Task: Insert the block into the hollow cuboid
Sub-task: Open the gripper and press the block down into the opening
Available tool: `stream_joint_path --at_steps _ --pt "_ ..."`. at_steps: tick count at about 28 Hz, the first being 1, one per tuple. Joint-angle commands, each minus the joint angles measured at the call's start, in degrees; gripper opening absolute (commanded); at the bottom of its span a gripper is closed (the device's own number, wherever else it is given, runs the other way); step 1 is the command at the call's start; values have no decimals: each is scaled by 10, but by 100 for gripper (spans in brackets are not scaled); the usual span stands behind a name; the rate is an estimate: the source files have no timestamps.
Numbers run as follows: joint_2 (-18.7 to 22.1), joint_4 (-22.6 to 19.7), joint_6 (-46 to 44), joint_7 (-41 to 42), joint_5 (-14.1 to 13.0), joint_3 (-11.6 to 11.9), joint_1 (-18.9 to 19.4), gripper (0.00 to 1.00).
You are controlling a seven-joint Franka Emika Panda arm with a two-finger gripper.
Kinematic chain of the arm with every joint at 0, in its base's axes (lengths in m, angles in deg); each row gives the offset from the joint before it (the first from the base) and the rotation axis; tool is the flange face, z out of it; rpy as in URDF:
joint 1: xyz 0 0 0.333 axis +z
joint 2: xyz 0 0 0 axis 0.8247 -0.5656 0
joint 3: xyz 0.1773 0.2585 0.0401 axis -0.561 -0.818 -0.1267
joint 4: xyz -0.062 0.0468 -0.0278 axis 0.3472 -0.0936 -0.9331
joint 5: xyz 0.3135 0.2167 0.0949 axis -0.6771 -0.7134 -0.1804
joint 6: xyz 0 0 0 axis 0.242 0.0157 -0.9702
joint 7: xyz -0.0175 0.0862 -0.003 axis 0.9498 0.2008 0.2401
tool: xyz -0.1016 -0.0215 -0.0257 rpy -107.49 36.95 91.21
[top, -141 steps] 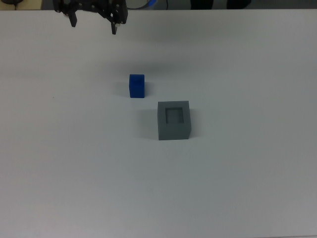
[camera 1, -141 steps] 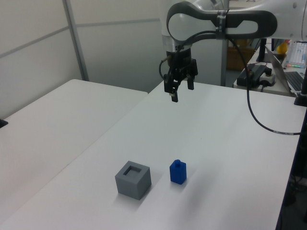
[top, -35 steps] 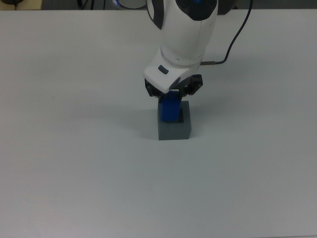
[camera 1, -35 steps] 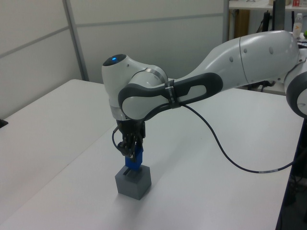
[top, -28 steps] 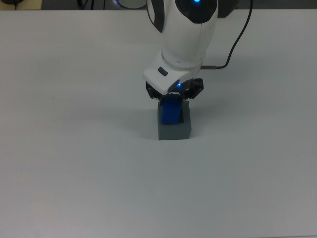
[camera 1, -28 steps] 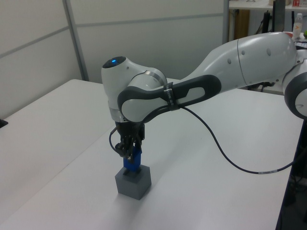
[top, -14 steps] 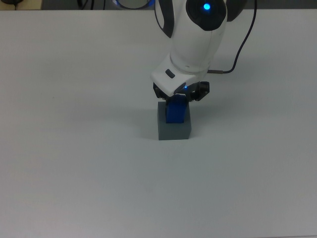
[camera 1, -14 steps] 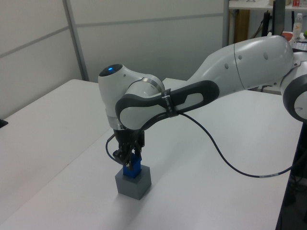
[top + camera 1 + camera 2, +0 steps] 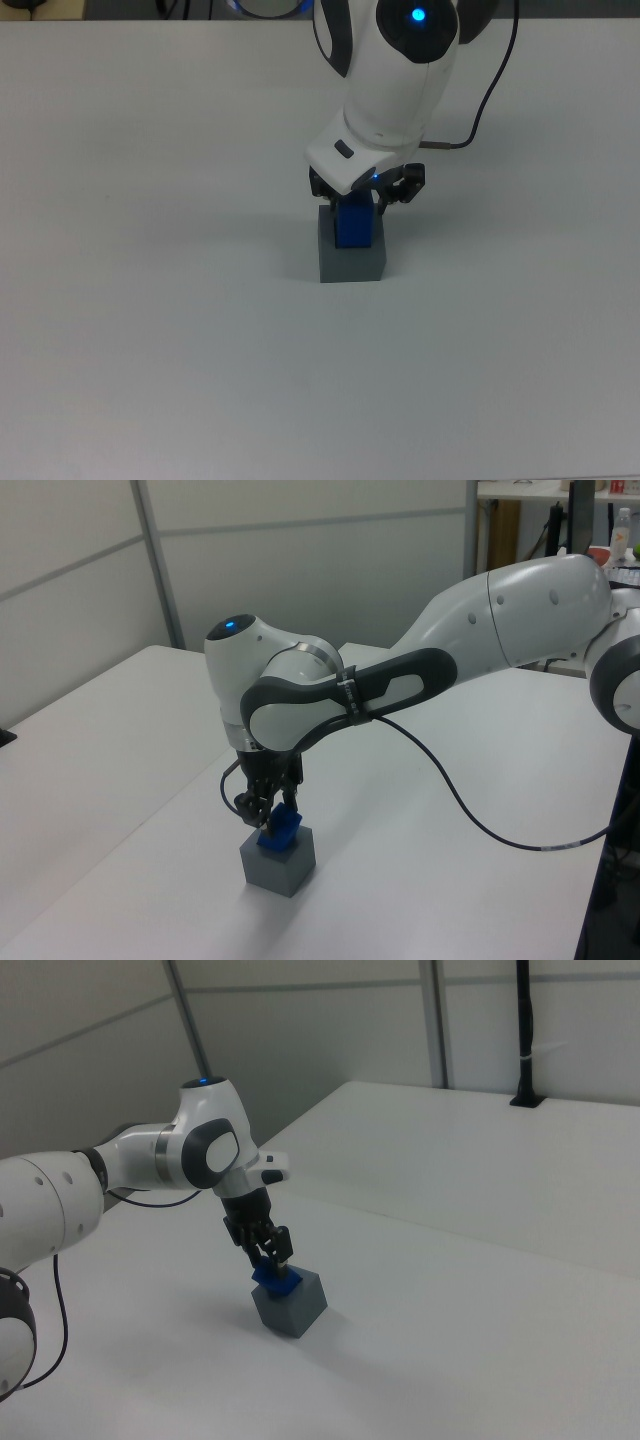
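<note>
Top view: the white bench (image 9: 150,330) fills the frame. The grey hollow cuboid (image 9: 351,261) sits a little right of centre, and the blue block (image 9: 354,224) stands in its recess, rising above the rim at the cuboid's 12 o'clock side. The white arm (image 9: 395,90) comes down from the 12 o'clock edge, with a lit blue spot on its upper joint. Its dark end effector (image 9: 360,196) is directly over the block's upper end; whether the fingers touch the block cannot be told from here. A black cable (image 9: 492,95) loops away at the arm's 3 o'clock.

Left view: the cuboid (image 9: 277,859) rests on the bench (image 9: 440,880) near the 6 o'clock edge. The block (image 9: 281,829) lies tilted in the recess, one corner raised above the rim toward 1 o'clock. The end effector (image 9: 262,805) hangs just above the block at its 11 o'clock, its fingers spread and one fingertip still against a blue face, holding nothing. The arm (image 9: 400,670) stretches off toward 2 o'clock, the cable (image 9: 470,820) sagging under it.

Right view: the cuboid (image 9: 291,1304) sits on the bench (image 9: 480,1340) left of centre, with the block (image 9: 275,1279) tipped in its top opening, partly sunk and partly above the rim. The end effector (image 9: 268,1250) is just above the block at 11 o'clock, the fingertips close to it. The arm (image 9: 120,1170) runs off toward 9 o'clock.
</note>
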Motion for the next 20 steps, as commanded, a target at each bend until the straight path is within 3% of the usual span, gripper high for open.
stream_joint_path --at_steps 1,12,16,17,18,20 --pt "3 -4 -1 -9 -3 2 2 100" --pt "6 -4 -3 -9 -3 3 -2 98" --pt "6 -13 -3 -10 -3 3 -3 79" --pt "6 -14 -3 -10 -3 3 -3 63" --pt "6 -14 -3 -10 -3 3 -3 55" --pt "6 -16 -3 -9 -3 3 -3 51"
